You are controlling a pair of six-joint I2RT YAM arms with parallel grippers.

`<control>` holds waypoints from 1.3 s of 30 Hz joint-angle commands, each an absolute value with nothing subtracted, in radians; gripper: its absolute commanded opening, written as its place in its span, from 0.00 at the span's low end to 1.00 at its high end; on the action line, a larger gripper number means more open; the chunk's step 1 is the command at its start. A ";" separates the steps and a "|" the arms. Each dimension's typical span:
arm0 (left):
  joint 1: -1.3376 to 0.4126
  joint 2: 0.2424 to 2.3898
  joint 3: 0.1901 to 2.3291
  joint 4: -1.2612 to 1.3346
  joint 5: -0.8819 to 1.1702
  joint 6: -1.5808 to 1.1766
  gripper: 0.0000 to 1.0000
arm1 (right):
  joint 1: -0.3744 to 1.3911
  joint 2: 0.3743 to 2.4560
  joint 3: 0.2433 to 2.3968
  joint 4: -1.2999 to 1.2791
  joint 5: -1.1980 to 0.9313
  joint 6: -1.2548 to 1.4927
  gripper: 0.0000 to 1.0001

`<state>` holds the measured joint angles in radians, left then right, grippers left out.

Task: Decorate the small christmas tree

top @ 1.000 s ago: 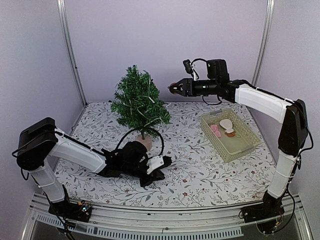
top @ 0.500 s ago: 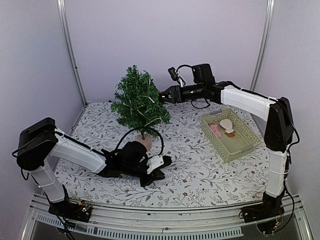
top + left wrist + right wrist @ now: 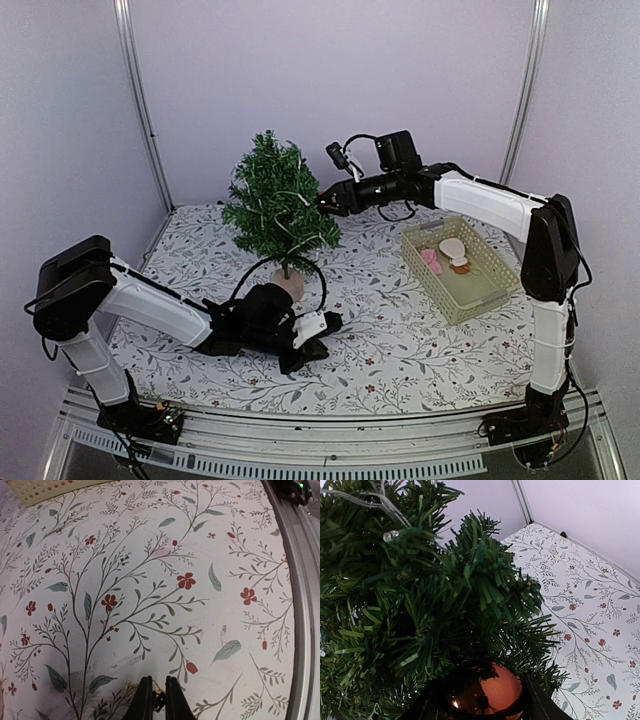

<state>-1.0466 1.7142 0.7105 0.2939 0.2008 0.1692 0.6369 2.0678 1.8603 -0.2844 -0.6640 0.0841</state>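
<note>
At the back of the flowered tabletop (image 3: 400, 330), left of centre, stands the small christmas tree (image 3: 280, 205), and we see the right claw (image 3: 328, 199) clenched on a copper bauble (image 3: 482, 690) held against its right-hand branches. We judge the bauble should be nudged deep onto a firm sprig, clear of the light string (image 3: 390, 535), before letting go. The left claw (image 3: 156, 687) lies pinched shut on the tabletop in front of the tree.

Small green bristly artificial christmas tree (image 3: 278, 205) stands back-left on the floral-print table (image 3: 400, 330). Pale plastic mesh basket (image 3: 495, 300) sits to its right. Left end effector (image 3: 322, 338) lies on the table before the tree. Right end effector (image 3: 327, 200) is at the tree's right flank, with a shiny copper ball ornament (image 3: 482, 690) in it, against the branches.
</note>
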 commanded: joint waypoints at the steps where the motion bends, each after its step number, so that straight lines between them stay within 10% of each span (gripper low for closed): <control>1: -1.051 1.701 0.704 0.312 0.198 0.171 0.03 | 0.650 2.087 1.901 -0.297 -0.666 0.050 0.36; 22: -1.048 1.698 0.703 0.311 0.195 0.181 0.03 | 0.667 2.100 1.937 -0.322 -0.652 0.041 0.68; 39: -1.055 1.508 0.611 0.317 0.161 0.130 0.03 | 0.627 1.977 1.859 -0.309 -0.573 0.062 0.68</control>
<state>-1.0462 1.5784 0.6403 0.2955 0.1772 0.1547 0.6487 2.0663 1.8881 -0.3290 -0.5961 0.0437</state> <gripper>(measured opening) 0.065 0.683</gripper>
